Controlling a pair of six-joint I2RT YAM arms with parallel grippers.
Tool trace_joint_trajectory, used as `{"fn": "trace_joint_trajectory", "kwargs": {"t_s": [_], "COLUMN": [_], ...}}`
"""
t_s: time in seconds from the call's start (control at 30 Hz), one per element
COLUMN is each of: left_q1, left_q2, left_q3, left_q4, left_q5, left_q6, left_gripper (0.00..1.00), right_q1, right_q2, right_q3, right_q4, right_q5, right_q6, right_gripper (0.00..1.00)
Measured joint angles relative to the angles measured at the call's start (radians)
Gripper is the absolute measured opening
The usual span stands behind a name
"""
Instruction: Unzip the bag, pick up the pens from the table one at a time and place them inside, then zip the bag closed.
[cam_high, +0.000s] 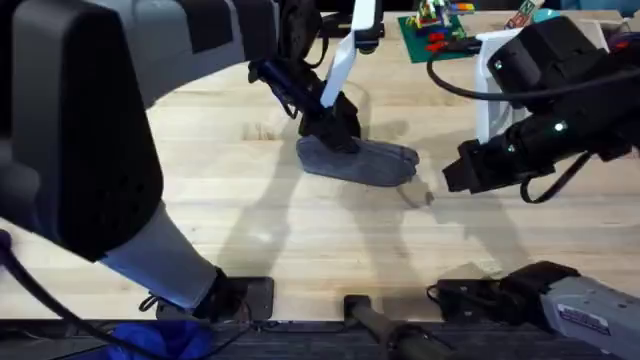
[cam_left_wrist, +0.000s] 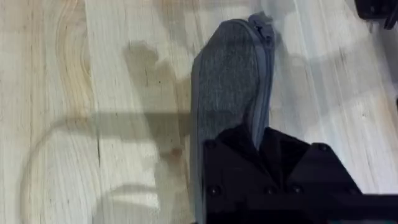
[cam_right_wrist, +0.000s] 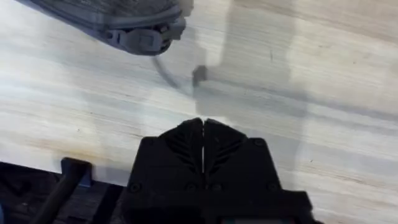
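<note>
Table (cam_high: 250, 240) – wide, pale wood. Bag (cam_high: 362, 160) near the middle, lying longways left to right, zip shut, so nothing to see inside. Left gripper (cam_high: 335, 128) pinching down on the middle of the bag's upper edge. Right gripper (cam_right_wrist: 203, 134) fingers pressed together, empty, just beside the bag's right end – pull tab (cam_right_wrist: 199, 74) between them, nearer the bag.
</note>
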Motion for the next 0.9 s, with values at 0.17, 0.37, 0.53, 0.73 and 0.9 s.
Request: {"fn": "trace_joint_trajectory", "kwargs": {"t_s": [0.17,0.37,0.53,0.73,0.9], "left_q1": [0.0,0.0,0.0,0.0,0.0], "left_q2": [0.0,0.0,0.0,0.0,0.0], "left_q3": [0.0,0.0,0.0,0.0,0.0], "left_q4": [0.0,0.0,0.0,0.003,0.003], "left_q5": [0.0,0.0,0.0,0.0,0.0], "left_q6": [0.0,0.0,0.0,0.0,0.0], "left_gripper": [0.043,0.041,0.041,0.041,0.041], "right_q1": [-0.001,0.0,-0.001,-0.001,-0.048], "right_q2": [0.0,-0.001,0.0,-0.02,-0.071], "right_q3": [0.0,0.0,0.0,0.0,0.0], "right_q4": [0.004,0.047,0.118,0.18,0.177], "right_q5": [-0.001,-0.004,-0.046,-0.123,-0.166], "right_q6": [0.042,0.151,0.255,0.337,0.378], "right_gripper": [0.323,0.996,0.996,0.995,0.995]}}
